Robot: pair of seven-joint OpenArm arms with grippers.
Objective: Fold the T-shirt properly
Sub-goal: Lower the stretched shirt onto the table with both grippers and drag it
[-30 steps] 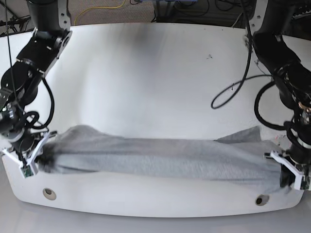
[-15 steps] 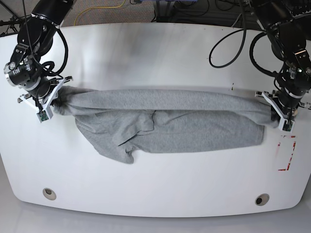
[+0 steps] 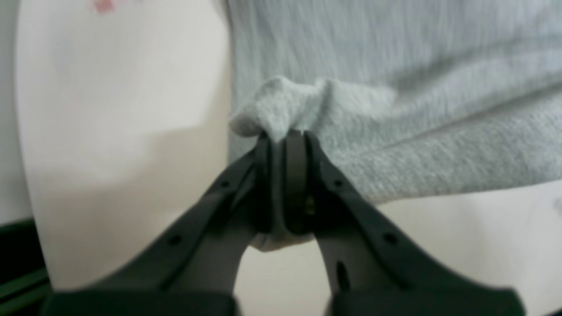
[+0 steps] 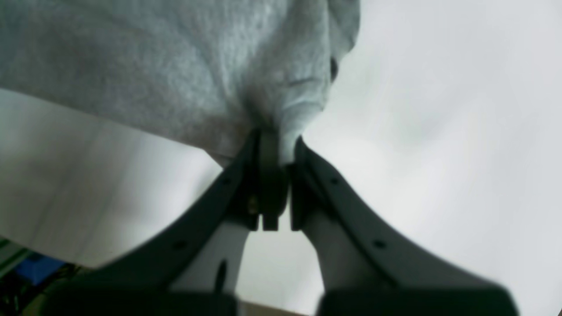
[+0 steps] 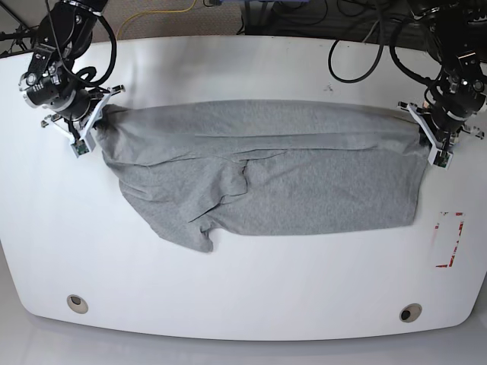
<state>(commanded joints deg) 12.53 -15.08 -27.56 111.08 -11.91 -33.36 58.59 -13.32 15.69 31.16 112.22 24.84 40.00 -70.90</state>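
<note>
The heather-grey T-shirt (image 5: 274, 175) is stretched left to right across the far half of the white table (image 5: 243, 296). Its lower part lies wrinkled, with a loose flap reaching toward the near left. No lettering shows. My left gripper (image 5: 428, 137) is shut on the shirt's right end; the left wrist view shows bunched cloth (image 3: 281, 109) pinched between its dark fingers (image 3: 263, 149). My right gripper (image 5: 93, 123) is shut on the shirt's left end; the right wrist view shows a fold of cloth (image 4: 281, 118) clamped between its fingers (image 4: 303, 153).
A red-outlined mark (image 5: 449, 239) is on the table at the right edge. Two round holes (image 5: 76, 303) (image 5: 410, 312) sit near the front edge. Cables (image 5: 358, 53) lie at the far right behind the table.
Both grippers have carried the shirt's ends from the front edge toward the far side of the table. The shirt has spread out wider and flatter behind them.
</note>
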